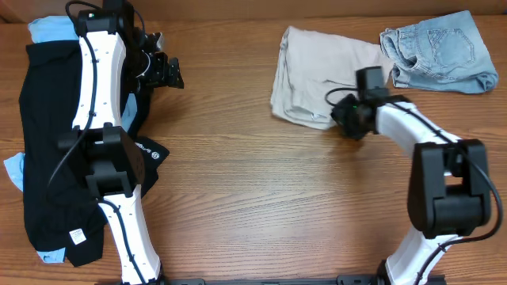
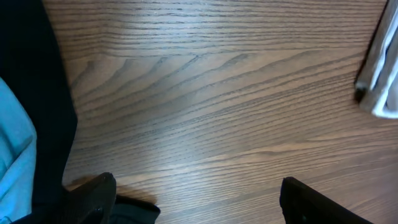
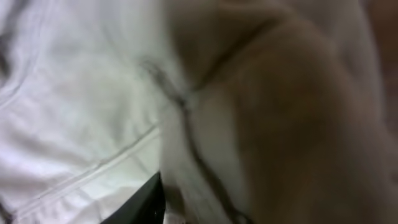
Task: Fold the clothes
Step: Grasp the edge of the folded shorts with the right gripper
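Note:
The beige shorts (image 1: 317, 75) lie folded at the back of the table, right of the middle. My right gripper (image 1: 346, 119) is at their near right edge. In the right wrist view pale beige cloth (image 3: 81, 93) fills the frame, and the gripper (image 3: 186, 205) is part open, with only one dark finger showing. A black garment with a small white logo (image 1: 47, 142) lies along the left side, over light-blue pieces (image 1: 47, 30). My left gripper (image 1: 165, 71) is open and empty just right of the garment, well above bare wood (image 2: 199, 199).
Folded light-blue denim shorts (image 1: 440, 51) lie at the back right corner, touching the beige shorts. In the left wrist view the black garment (image 2: 37, 74) and blue cloth (image 2: 15, 155) are at the left, and a pale cloth edge (image 2: 382, 74) is at the far right.

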Controlling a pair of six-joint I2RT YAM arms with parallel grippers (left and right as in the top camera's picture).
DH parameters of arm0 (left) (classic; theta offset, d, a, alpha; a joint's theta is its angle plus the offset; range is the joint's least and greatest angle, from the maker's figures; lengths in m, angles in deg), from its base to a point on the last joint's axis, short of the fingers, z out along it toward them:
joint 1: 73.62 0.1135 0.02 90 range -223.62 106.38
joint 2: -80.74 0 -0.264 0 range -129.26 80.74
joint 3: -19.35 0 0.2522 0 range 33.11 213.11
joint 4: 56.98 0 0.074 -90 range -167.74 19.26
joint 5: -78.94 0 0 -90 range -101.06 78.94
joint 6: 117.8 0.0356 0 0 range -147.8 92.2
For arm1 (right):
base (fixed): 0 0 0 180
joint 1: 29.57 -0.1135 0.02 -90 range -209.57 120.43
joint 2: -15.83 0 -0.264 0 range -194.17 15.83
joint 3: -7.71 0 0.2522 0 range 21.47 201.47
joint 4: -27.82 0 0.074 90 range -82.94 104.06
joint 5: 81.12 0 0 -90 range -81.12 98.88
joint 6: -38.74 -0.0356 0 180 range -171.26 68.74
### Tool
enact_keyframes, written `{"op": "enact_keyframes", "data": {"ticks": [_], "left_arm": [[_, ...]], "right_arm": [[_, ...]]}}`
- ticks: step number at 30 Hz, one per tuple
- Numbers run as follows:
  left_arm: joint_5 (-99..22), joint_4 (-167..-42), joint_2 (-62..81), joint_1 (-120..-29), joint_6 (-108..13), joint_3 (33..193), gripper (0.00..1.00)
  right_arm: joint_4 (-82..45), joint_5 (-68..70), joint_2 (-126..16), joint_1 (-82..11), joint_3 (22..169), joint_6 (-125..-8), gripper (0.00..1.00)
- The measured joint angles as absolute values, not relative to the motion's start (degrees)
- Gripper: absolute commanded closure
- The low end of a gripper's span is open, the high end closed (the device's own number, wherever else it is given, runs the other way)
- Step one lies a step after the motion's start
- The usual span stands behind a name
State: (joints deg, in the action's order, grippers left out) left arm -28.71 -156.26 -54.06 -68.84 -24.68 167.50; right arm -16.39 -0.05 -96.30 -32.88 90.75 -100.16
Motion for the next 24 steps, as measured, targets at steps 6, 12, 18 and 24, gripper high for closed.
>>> {"op": "enact_keyframes", "data": {"ticks": [6,12,18,24], "left_arm": [[-28.58,-156.26,-54.06,-68.84,-24.68,167.50,0.14],[-28.58,-156.26,-54.06,-68.84,-24.68,167.50,0.14],[-28.58,-156.45,-54.06,-68.84,-24.68,167.50,0.14],[-28.58,-156.45,-54.06,-68.84,-24.68,167.50,0.14]], "right_arm": [[-25.86,-8.46,-96.02,-24.31,91.53,-90.35,0.50],[-25.40,-14.45,-96.02,-21.84,91.47,-90.00,0.26],[-18.78,-13.29,-95.87,-26.17,91.42,-96.58,0.10],[-15.87,-5.36,-95.67,-32.81,91.45,-104.12,0.20]]}}
